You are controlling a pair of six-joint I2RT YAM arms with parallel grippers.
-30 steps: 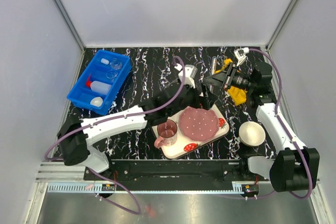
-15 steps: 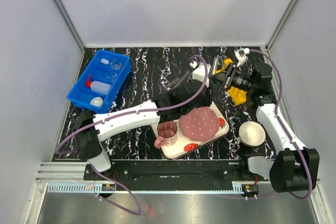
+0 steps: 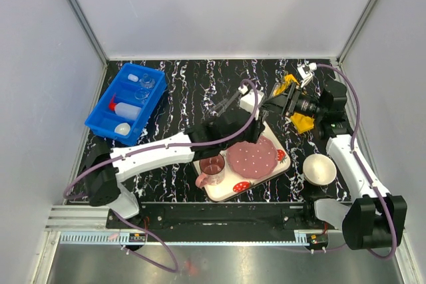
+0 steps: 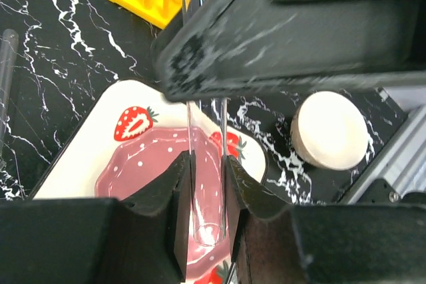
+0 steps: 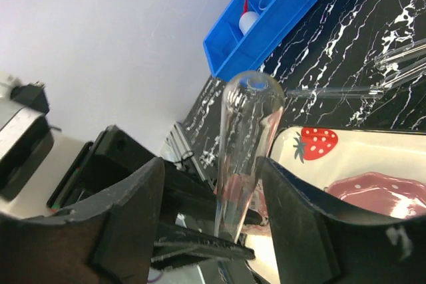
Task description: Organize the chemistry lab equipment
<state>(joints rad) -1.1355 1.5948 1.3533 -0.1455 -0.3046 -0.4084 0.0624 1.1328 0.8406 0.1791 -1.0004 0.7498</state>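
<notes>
**Item: thin tube** (image 4: 208, 207), clear glass, round-ended. Held in the air above the pink plate (image 3: 253, 156) on the strawberry-print tray (image 3: 223, 192), right of the worktop's (image 3: 193, 91) centre.

**Held by:** left pincer (image 4: 206, 171), fingers pressed to both sides of the glass. The right pincer (image 5: 216, 184) is at the same tube, but its jaws stand apart with a gap on either side and do not touch it.

**Near it:** yellow holed rack (image 3: 301, 121) just behind the right pincer. More loose tubes (image 5: 333, 91) lie flat on the worktop beyond the tray. A white bowl (image 3: 319, 168) sits right of the tray and a pink cup (image 3: 212, 166) at the tray's near end.

**Farther off:** blue bin (image 3: 126, 103) at the far left, well apart, holding the squeeze bottle (image 3: 125, 109) and small glassware.

**Step in hand (judged):** a handover, with the tube now carried by the left side alone.

**Next move (judged):** the right jaws should close on the tube and the left pincer should let go. The right pincer would then hold it alone. The glass is thin and smooth, so a tilt or a bump could slip it.

**Arm pose:** the left arm is stretched long on a diagonal from its near-left base, its wrist over the tray. The right arm is folded along the right edge, its wrist turned leftward toward the centre.
</notes>
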